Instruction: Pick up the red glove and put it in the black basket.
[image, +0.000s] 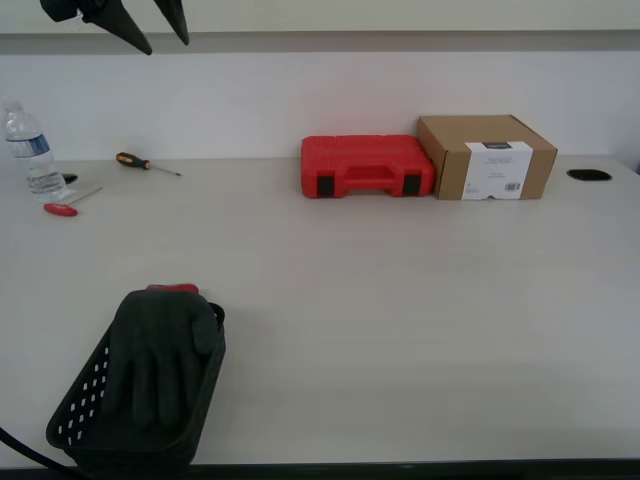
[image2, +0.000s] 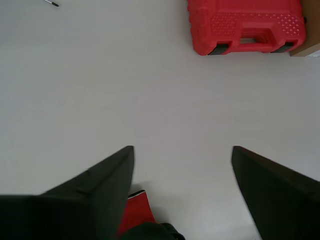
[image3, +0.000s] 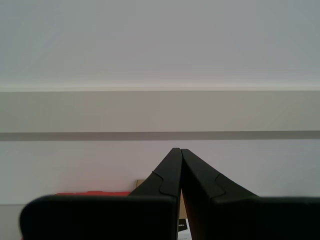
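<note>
The red glove (image: 160, 365) already lies in the black basket (image: 75, 415) at the near corner of the worktop (image: 400, 300) on the exterior view's left, palm up, its long axis running along the basket's length, fingers toward the camera and red cuff at the far end, just over the rim; my first gripper (image2: 182, 150) hangs high above that cuff end with its 2 jaws spread apart and nothing between them, so the glove sits directly below and slightly behind it; my second gripper (image3: 180, 152) points at the wall, jaws pressed together, empty, well away; judged from this, placing looks complete and only retreat remains.
</note>
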